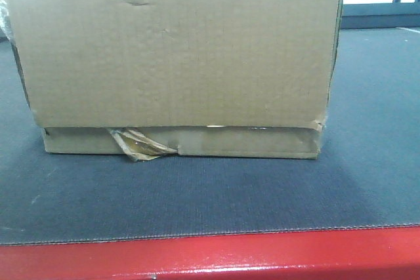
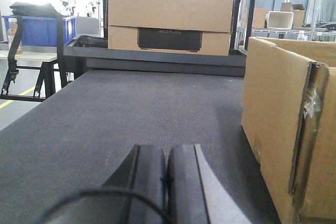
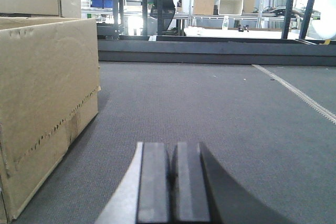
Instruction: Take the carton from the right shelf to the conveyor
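Carton [image 1: 177, 57] is sitting on the dark table [image 1: 367, 181], just behind its red edge, flanked by both arms. Left gripper [image 2: 167, 182] and right gripper [image 3: 172, 182] are each pressed together, holding nothing. Torn tape and crushed corners are risking collapse under squeezing.

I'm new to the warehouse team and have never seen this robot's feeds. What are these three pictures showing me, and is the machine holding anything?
It is a two-armed robot on a wheeled base. The front picture looks straight at a worn cardboard carton sitting on a dark grey belt with a red edge. The other two pictures come from cameras on the wrists, low over the belt. The left pincer is shut and empty, with the carton to its right; a second box stands farther back. The right pincer is also shut and empty, with the carton to its left. So the arms sit either side of the carton, holding nothing.
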Motion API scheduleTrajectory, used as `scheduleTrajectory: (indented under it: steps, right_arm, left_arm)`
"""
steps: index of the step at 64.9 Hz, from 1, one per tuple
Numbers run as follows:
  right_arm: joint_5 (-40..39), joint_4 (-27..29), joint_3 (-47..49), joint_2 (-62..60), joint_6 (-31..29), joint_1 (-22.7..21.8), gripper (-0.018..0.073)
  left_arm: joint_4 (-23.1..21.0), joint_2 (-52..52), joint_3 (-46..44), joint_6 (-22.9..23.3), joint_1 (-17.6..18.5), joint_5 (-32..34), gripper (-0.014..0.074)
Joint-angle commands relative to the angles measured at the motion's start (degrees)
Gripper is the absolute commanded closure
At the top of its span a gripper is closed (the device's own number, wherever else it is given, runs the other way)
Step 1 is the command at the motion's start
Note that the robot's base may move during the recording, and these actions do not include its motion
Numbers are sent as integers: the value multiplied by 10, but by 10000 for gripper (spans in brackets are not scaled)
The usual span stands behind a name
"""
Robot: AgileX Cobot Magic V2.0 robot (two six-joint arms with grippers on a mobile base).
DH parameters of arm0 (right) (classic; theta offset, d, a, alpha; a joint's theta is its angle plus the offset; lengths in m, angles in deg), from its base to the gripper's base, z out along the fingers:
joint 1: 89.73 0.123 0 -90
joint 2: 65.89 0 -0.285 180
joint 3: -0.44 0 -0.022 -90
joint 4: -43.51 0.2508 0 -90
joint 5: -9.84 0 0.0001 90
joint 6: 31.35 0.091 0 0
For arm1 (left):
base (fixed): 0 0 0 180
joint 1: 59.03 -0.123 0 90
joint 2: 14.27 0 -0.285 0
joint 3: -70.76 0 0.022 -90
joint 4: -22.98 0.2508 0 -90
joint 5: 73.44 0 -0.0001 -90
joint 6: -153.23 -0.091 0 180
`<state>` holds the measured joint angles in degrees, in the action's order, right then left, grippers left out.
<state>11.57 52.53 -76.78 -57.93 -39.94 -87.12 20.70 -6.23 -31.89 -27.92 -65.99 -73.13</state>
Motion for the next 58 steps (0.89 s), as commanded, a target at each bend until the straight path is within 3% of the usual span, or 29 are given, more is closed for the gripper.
scheduleTrajectory:
  steps: [1,58]
  right_arm:
    - [-20,2,0,-2,-6,-3,620]
    - [-22,2,0,-2,-6,-3,620]
  left_arm:
    - [-2,-3,-1,-3,-2,12,592]
    - [-2,-3,-1,-3,-2,12,592]
